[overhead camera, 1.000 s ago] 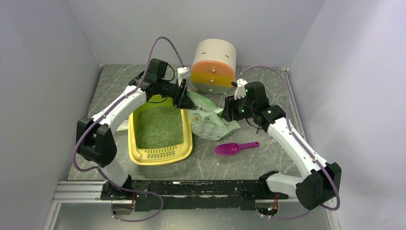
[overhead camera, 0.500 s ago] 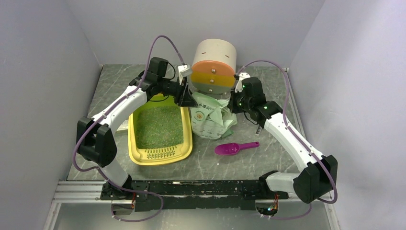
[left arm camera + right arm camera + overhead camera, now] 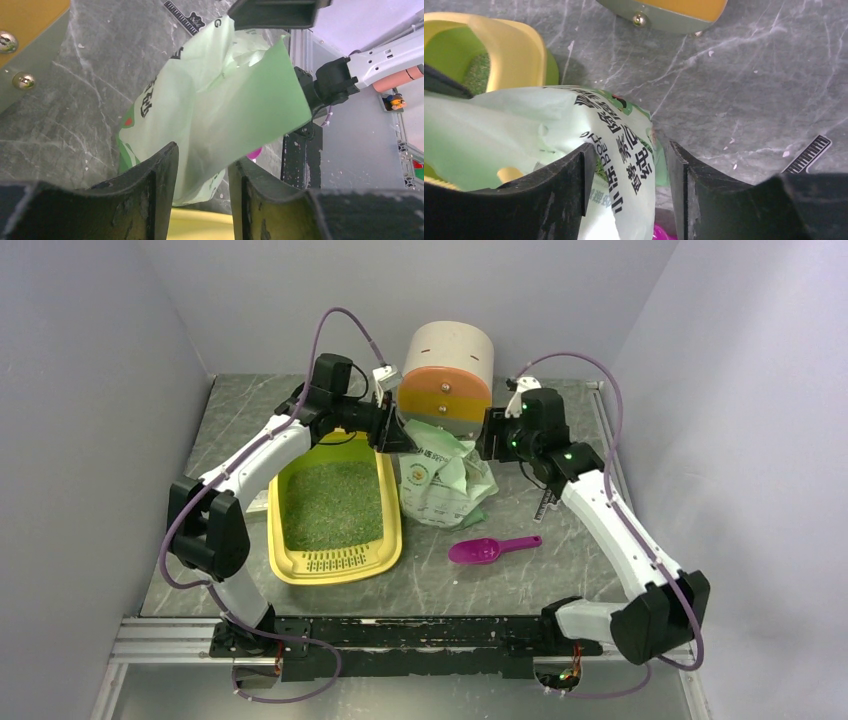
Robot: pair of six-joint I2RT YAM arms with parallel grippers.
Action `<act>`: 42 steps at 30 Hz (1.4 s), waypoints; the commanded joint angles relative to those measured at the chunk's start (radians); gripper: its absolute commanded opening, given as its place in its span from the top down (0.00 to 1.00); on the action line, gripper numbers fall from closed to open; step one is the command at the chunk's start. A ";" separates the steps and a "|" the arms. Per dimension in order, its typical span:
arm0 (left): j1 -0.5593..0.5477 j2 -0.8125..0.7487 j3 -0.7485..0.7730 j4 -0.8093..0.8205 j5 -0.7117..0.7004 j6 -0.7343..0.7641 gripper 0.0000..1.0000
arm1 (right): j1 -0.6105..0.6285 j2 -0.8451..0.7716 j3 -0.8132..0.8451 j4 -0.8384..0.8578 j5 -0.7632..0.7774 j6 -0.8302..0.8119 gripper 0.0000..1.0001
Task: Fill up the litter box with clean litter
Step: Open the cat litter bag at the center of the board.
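L tool (image 3: 202,157), R tool (image 3: 630,149): bag (image 3: 225,100) hides grip.

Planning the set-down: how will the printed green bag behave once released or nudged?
Probably floppy: the bag is thin film, creased and folded where the left claw pinches it. Likely light, as it looks slack and the litter box already holds a bed of litter. It may slump or tip.

You see the yellow litter box (image 3: 336,562) flat on the surface, slotted grille nearest you, greenish-grey clean litter (image 3: 332,504) covering its floor.
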 commanded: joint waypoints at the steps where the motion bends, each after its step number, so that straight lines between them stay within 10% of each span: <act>1: -0.004 0.008 0.011 0.028 -0.003 -0.012 0.56 | -0.009 -0.103 0.029 -0.006 -0.078 -0.058 0.41; 14: -0.005 0.005 -0.001 0.038 0.000 -0.015 0.57 | 0.003 -0.358 -0.199 0.022 -0.614 -0.388 0.32; 31: -0.004 -0.008 0.002 0.028 -0.004 -0.016 0.57 | 0.168 -0.216 -0.267 0.022 -0.295 -0.522 0.36; 38: -0.005 -0.013 0.009 0.002 -0.022 0.002 0.57 | 0.222 -0.153 -0.204 -0.019 -0.243 -0.562 0.96; 42: -0.005 -0.017 0.010 0.011 -0.025 -0.003 0.57 | 0.222 -0.195 -0.182 -0.054 -0.410 -0.536 1.00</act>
